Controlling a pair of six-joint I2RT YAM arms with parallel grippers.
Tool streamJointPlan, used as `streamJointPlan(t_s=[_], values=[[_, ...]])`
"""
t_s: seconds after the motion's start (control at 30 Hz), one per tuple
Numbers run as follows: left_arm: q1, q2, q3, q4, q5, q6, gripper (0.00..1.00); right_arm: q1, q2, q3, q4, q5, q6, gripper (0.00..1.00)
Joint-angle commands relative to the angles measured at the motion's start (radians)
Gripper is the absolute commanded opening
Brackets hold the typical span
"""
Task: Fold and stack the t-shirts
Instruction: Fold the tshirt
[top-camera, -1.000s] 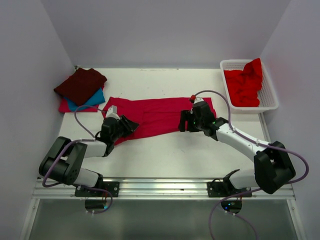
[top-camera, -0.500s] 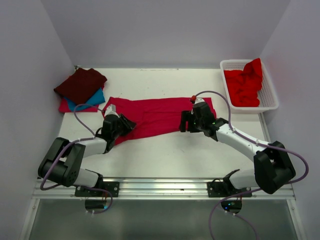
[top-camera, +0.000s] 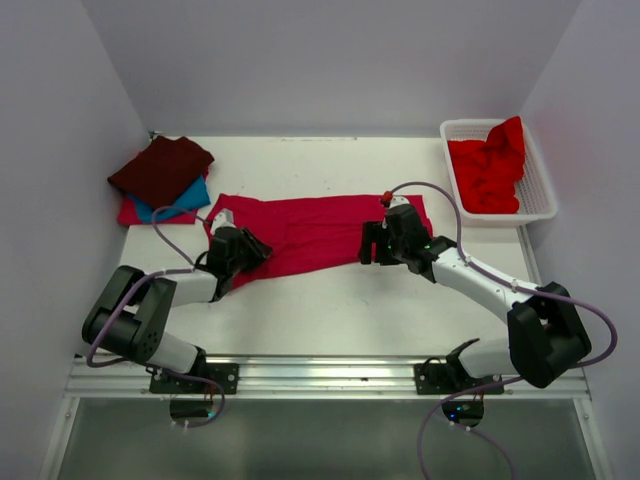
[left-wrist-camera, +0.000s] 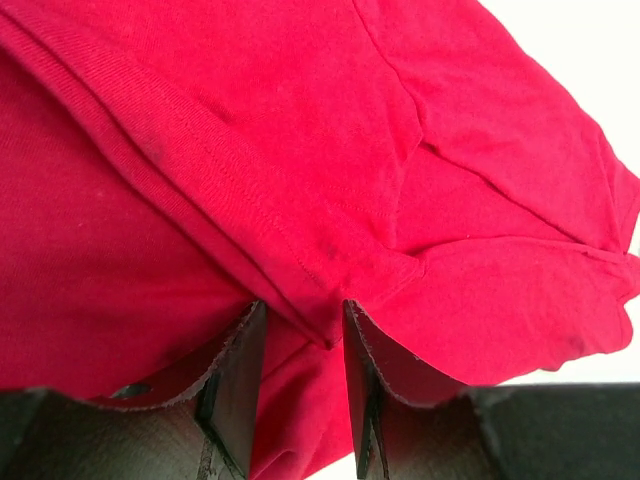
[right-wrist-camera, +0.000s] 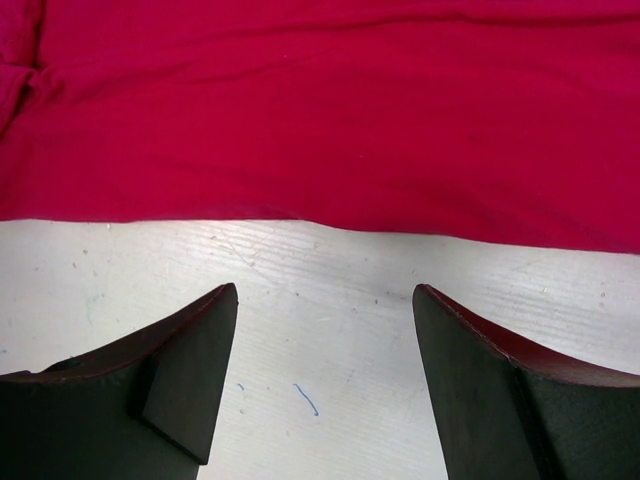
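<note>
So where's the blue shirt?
In the top view, the blue shirt is at the far left of the table, in the pile, under the maroon shirt and over a pink shirt.

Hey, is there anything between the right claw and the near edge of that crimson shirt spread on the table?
Nothing visible. The right claw hangs open just short of the near hem of the crimson shirt, with only bare table between its fingertips and the cloth.
</note>
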Motion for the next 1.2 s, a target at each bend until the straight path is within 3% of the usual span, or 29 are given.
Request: streamJointPlan(t_s=[0.0, 0.57, 0.77, 0.93, 1.17], values=[[-0.003, 0.028, 0.039, 0.028, -0.032, -0.012, 0.40, 0.004, -0.019, -0.005, 0.007, 0.030, -0.002, 0.75], [-0.003, 0.059, 0.043, 0.146, 0.000, -0.022, 0.38, 0.005, -0.029, -0.013, -0.002, 0.042, -0.015, 0.74], [-0.003, 0.059, 0.054, 0.157, 0.011, -0.017, 0.26, 0.004, -0.026, -0.016, 0.004, 0.036, -0.013, 0.68], [-0.003, 0.080, 0.066, 0.168, 0.036, -0.014, 0.00, 0.004, -0.018, -0.011, 0.004, 0.027, -0.015, 0.63], [-0.003, 0.137, 0.089, 0.198, 0.043, -0.005, 0.00, 0.004, -0.030, -0.014, -0.005, 0.030, -0.018, 0.61]])
